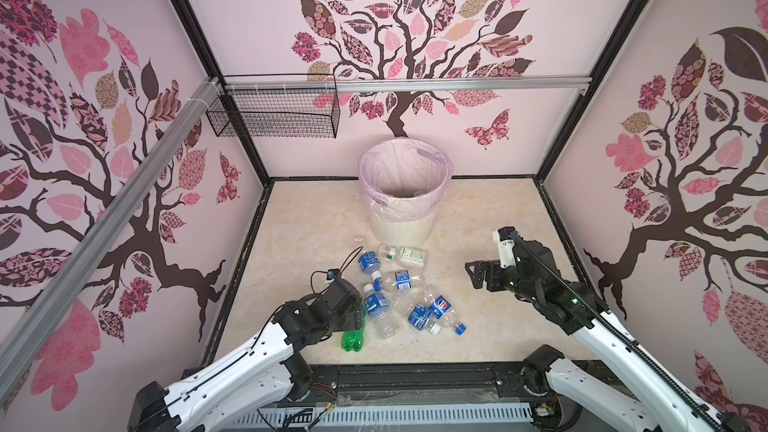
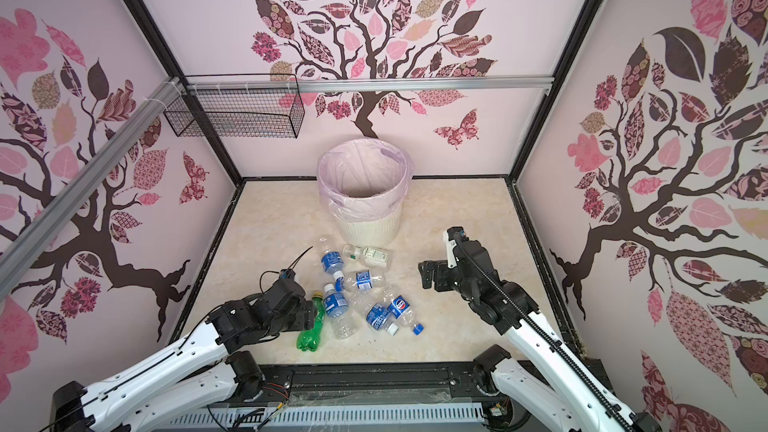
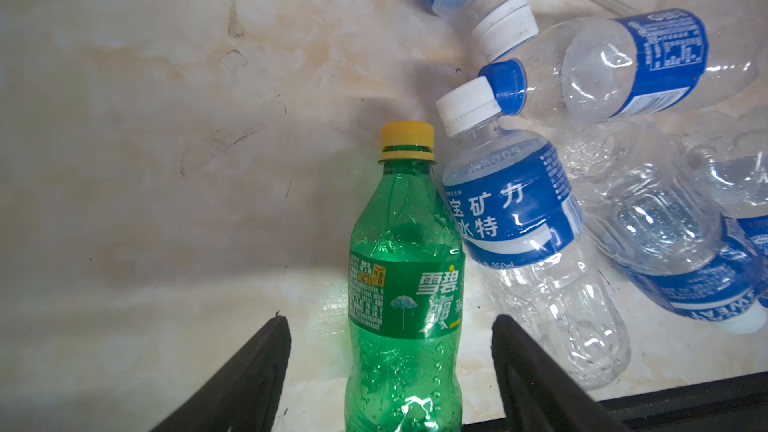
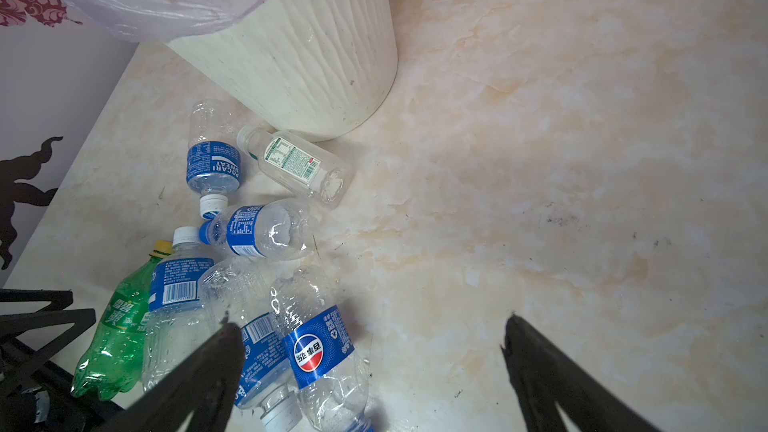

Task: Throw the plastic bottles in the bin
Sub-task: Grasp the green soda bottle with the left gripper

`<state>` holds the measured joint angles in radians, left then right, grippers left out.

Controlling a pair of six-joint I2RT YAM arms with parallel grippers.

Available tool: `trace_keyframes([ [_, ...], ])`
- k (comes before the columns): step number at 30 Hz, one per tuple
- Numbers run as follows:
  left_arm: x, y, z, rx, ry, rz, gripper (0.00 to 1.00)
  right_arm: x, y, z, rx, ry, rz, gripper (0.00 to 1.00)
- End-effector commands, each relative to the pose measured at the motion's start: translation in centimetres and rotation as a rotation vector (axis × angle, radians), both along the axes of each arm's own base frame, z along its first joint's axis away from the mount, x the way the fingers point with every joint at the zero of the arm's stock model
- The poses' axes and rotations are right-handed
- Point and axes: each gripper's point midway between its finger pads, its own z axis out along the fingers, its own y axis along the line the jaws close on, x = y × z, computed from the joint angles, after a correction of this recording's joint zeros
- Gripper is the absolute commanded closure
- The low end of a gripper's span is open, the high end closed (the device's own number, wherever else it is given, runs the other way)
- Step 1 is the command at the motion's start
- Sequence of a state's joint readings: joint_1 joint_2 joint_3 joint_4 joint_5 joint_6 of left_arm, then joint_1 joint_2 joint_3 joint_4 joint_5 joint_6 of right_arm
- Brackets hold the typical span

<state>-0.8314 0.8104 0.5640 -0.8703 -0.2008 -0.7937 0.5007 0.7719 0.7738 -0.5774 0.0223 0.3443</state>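
The left hand [image 3: 388, 320] is apart, its fingers [image 3: 257, 367] straddling the lower body of a green bottle [image 3: 405, 243] that lies at 7 o'clock on the tabletop [image 1: 478, 209]; a gap shows on each side. The right hand [image 4: 370, 320] is spread wide above bare tabletop at 3 o'clock. The other plastic bottles [image 1: 376, 303] lie clustered from centre toward 6 o'clock. The bin [image 1: 405, 226] stands upright at 12 o'clock.
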Motion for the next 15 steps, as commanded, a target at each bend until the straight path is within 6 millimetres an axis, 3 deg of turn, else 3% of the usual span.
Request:
trace_keyframes([
  [1, -0.4, -1.1, -1.2, -0.055, 0.03, -0.011, 0.24, 0.3, 0.0, 0.3, 0.023, -0.012, -0.015, 0.0],
  [15, -1.8, -1.8, -4.9, -0.055, 0.123, -0.063, 0.3, 0.2, -0.1, -0.7, 0.018, 0.007, -0.022, 0.0],
])
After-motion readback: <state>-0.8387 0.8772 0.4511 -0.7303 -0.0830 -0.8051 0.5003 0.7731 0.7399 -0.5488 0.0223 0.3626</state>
